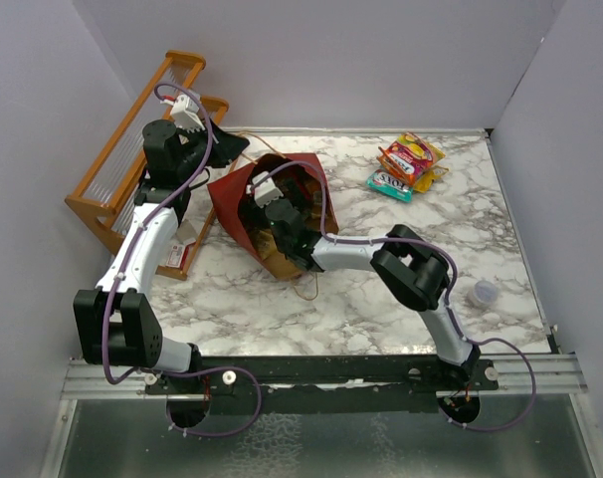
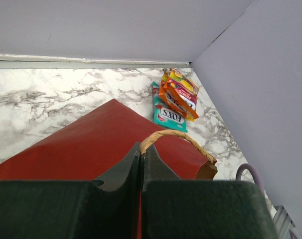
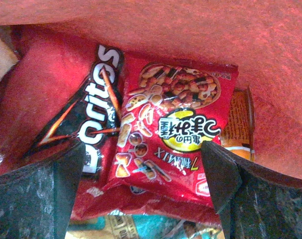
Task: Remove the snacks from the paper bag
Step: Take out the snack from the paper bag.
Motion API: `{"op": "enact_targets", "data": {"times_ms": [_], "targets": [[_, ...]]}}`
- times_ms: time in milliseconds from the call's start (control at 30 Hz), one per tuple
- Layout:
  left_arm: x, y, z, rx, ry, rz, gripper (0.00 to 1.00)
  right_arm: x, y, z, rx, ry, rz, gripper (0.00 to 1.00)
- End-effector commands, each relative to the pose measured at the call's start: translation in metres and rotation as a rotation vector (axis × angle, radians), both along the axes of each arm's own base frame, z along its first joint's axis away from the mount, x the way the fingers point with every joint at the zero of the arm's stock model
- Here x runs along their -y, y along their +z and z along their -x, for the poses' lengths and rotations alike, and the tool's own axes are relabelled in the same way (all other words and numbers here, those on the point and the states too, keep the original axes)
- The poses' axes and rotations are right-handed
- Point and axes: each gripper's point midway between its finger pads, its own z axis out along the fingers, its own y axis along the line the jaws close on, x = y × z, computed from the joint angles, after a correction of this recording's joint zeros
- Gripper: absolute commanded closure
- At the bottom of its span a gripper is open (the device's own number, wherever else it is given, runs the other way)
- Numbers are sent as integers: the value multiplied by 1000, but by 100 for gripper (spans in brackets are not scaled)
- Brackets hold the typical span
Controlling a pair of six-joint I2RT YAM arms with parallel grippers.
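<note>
The red paper bag (image 1: pixel 228 195) lies tilted on the marble table with its mouth facing the right arm. My left gripper (image 1: pixel 218 149) is shut on the bag's twisted paper handle (image 2: pixel 175 134), with red bag wall (image 2: pixel 86 144) below its closed jaws (image 2: pixel 141 147). My right gripper (image 1: pixel 274 207) is inside the bag, open, with its fingers either side of a red cracker-mix packet (image 3: pixel 177 117). A Doritos bag (image 3: pixel 88 122) lies to its left, an orange-tan packet (image 3: pixel 239 119) to its right and a teal packet (image 3: pixel 156 228) below. Several snacks (image 1: pixel 408 164) lie piled on the table at the far right, also in the left wrist view (image 2: pixel 173 99).
An orange wooden slatted rack (image 1: pixel 132 149) stands at the far left against the wall. A flat red-and-white card (image 1: pixel 182 249) lies beside the left arm. A small clear cup (image 1: pixel 485 292) sits near the right edge. Grey walls enclose the table.
</note>
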Motion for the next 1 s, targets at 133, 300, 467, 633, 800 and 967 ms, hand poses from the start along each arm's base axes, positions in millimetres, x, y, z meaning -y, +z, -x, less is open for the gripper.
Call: {"op": "enact_targets", "data": {"times_ms": [133, 300, 467, 633, 800, 967], "targets": [[3, 13, 5, 37, -27, 17, 100, 9, -21, -37, -50, -21, -5, 1], [2, 13, 5, 39, -24, 12, 100, 9, -33, -43, -89, -23, -24, 0], [2, 14, 5, 39, -24, 12, 100, 14, -37, -46, -128, -44, -76, 18], [2, 14, 6, 40, -23, 12, 100, 12, -37, -45, -144, -30, -76, 37], [2, 16, 7, 45, -21, 10, 100, 12, -27, -41, -152, -12, -94, 46], [2, 18, 7, 47, -20, 12, 100, 10, -6, -33, -147, 19, -123, 51]]}}
